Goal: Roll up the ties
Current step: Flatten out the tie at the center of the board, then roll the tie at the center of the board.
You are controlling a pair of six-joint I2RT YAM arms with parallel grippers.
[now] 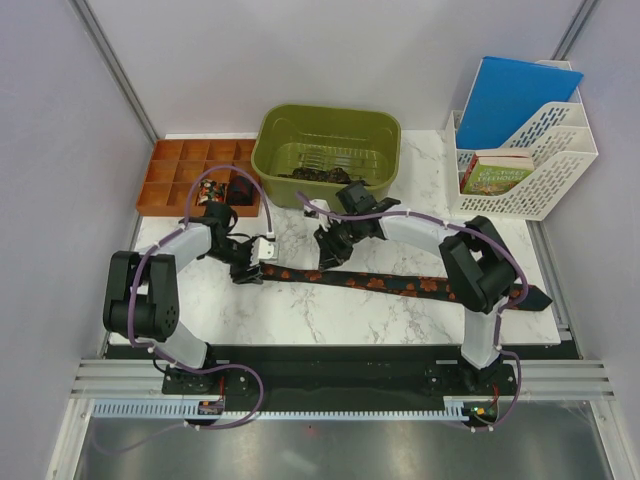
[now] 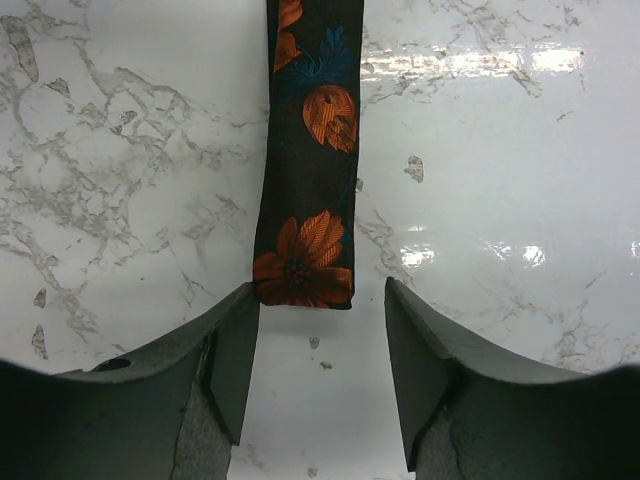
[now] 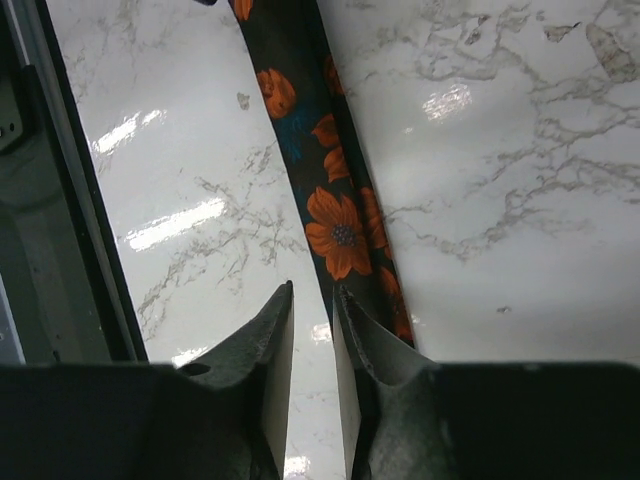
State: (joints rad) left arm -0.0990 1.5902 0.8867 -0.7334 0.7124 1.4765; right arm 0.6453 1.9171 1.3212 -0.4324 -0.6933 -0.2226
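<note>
One tie (image 1: 400,284), black with orange flowers, lies flat across the table from left to right. Its narrow squared end (image 2: 303,285) rests on the marble just beyond my left gripper (image 2: 320,290), whose jaws stand wide open on either side of it with nothing between them. In the top view the left gripper (image 1: 250,270) sits at that end. My right gripper (image 1: 328,258) hovers over the tie further right. In the right wrist view its jaws (image 3: 314,290) are only slightly apart over bare marble, and the tie (image 3: 340,235) runs beside and under the right-hand finger. More dark ties (image 1: 318,173) lie in the green bin.
The green bin (image 1: 385,150) stands at the back centre. An orange compartment tray (image 1: 165,180) at the back left holds a dark coil (image 1: 241,187). A white file rack (image 1: 545,170) with a blue folder and a book stands at the back right.
</note>
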